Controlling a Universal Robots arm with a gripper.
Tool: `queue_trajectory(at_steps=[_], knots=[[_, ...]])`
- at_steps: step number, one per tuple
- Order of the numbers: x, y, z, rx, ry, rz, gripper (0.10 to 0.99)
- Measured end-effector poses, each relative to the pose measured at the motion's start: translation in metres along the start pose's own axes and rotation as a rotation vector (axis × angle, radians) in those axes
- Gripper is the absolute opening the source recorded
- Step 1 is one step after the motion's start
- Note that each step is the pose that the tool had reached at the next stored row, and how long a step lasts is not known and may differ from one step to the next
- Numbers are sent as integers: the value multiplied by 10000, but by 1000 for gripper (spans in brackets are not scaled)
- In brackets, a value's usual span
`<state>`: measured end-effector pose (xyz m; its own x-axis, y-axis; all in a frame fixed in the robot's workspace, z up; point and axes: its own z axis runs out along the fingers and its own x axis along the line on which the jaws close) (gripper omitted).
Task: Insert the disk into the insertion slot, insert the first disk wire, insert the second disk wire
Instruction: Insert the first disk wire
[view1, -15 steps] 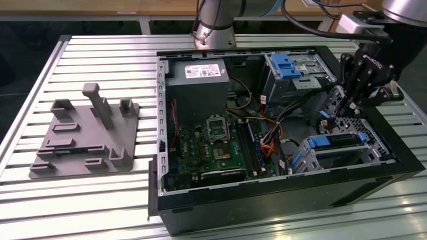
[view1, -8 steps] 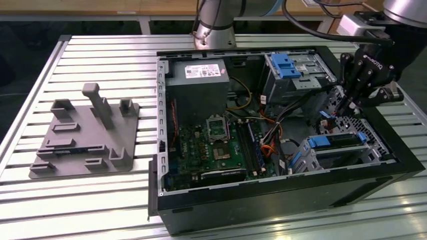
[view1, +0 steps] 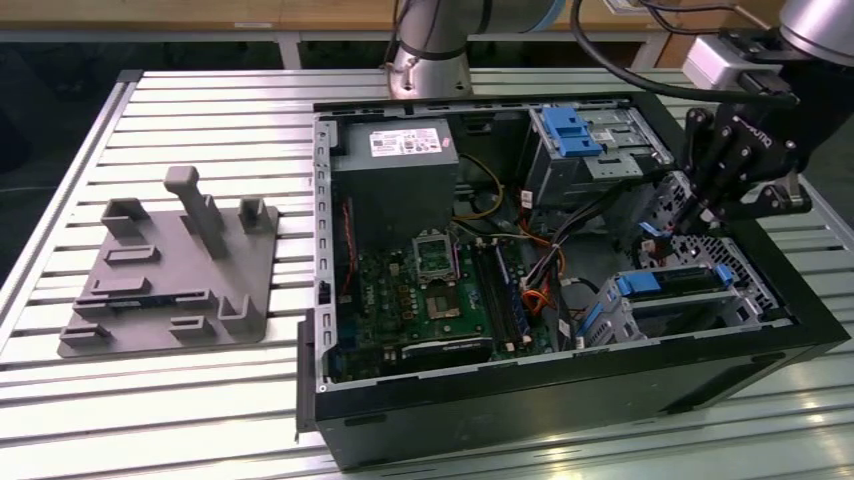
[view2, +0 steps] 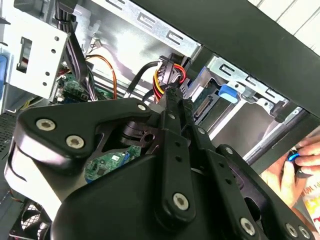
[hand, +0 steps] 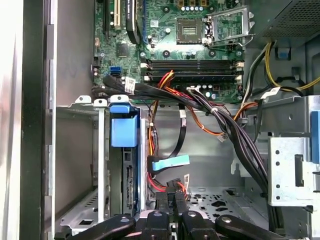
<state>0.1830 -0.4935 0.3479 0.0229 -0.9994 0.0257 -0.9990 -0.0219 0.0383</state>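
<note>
Blue carrier plastic marks the disk (view1: 661, 283) seated in the insertion slot (view1: 747, 290) in the exterior view, the gripper (view1: 687, 222) just beside it; in the second wrist view its jaws pinch 1 disk wire (view2: 169, 77) near its end, likely to aim it, and the first wrist view leaves the disk's socket (hand: 131, 185) indistinct.

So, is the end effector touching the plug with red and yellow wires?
Touching. The second wrist view shows the end effector pinching the plug.
</note>
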Motion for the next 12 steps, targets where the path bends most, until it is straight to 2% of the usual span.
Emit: queue_trajectory(at_steps=[2,6,10,12], knots=[[54,1,1,4,-163,-6,169],[105,2,2,6,-262,-13,169],[138,3,3,10,-414,-33,169],[157,4,3,11,-460,-40,169]])
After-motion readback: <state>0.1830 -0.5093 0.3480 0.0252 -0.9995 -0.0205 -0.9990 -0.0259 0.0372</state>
